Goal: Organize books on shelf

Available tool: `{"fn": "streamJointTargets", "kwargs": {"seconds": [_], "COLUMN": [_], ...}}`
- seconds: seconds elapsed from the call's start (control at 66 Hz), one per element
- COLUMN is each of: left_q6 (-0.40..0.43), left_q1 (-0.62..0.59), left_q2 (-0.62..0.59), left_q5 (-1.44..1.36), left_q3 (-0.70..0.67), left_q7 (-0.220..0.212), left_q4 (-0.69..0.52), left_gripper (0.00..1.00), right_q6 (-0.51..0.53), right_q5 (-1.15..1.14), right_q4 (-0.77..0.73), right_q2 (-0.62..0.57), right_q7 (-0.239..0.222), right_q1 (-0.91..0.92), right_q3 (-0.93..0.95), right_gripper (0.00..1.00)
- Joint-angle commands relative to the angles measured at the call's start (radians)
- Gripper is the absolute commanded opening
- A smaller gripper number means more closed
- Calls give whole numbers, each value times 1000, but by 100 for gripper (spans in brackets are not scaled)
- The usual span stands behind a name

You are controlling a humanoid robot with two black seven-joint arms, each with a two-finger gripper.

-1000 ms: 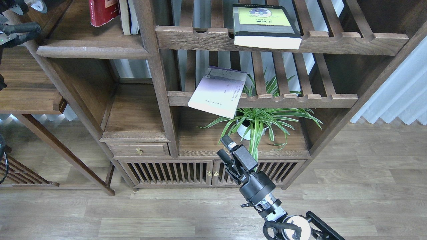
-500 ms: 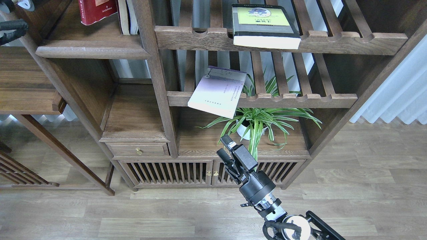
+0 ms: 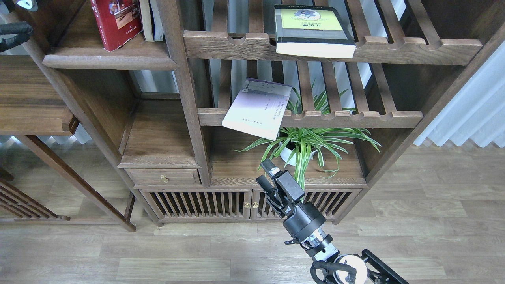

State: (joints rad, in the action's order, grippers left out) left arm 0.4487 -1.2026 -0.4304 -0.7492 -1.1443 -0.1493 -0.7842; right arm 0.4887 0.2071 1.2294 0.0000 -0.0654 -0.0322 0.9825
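Note:
The red book (image 3: 116, 23) stands leaning on the solid dark-brown shelf (image 3: 106, 61) at top left, next to two pale upright books (image 3: 149, 19). The thick yellow-green-and-grey book (image 3: 311, 29) lies flat on the upper slatted shelf, overhanging its front rail. The pale lavender paperback (image 3: 258, 108) lies tilted on the middle slatted shelf, hanging over the rail. My right gripper (image 3: 265, 174) is low in front of the cabinet, open and empty, below the paperback. Only dark parts of my left arm (image 3: 14, 30) show at the top left edge, apart from the red book.
A potted spider plant (image 3: 305, 144) stands on the cabinet top just behind my right gripper. A vertical post (image 3: 185, 90) divides the solid shelf from the slatted shelves. A side table (image 3: 31, 98) is at left. White curtains (image 3: 469, 114) hang at right.
The red book has dropped lower into view and now leans, showing more of its cover. My left arm has pulled up and left, toward the frame corner. The right arm has not moved.

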Motion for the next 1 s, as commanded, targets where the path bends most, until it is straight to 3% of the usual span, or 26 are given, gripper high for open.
{"fn": "streamJointTargets", "kwargs": {"seconds": [0.0, 0.242, 0.53, 0.606, 0.621, 0.697, 0.984], "left_q6": [-4, 2, 40, 40, 40, 40, 40], "left_q1": [43, 216, 422, 457, 495, 561, 848], "left_q2": [-45, -203, -214, -218, -217, -211, -145], "left_q5": [80, 200, 390, 395, 396, 410, 537], "left_q3": [-5, -41, -98, -103, -104, -103, -117], "left_q7": [-9, -38, -41, -62, -97, -121, -121], "left_q4": [-89, -286, -520, -552, -578, -592, -570], "left_gripper": [100, 100, 100, 100, 100, 100, 100], "right_q6": [0, 0, 0, 0, 0, 0, 0], "right_q5": [0, 0, -3, -6, -12, -17, -81], "right_q4": [1, 1, 81, 104, 120, 151, 254], "right_q2": [0, 0, 0, 0, 0, 0, 0], "right_q7": [-1, -1, 1, 1, 1, 1, 3], "right_q1": [-2, -2, -26, -31, -31, -35, -29], "right_q3": [2, 5, 7, 8, 25, 48, 64], "right_gripper": [100, 100, 100, 100, 100, 100, 100]}}
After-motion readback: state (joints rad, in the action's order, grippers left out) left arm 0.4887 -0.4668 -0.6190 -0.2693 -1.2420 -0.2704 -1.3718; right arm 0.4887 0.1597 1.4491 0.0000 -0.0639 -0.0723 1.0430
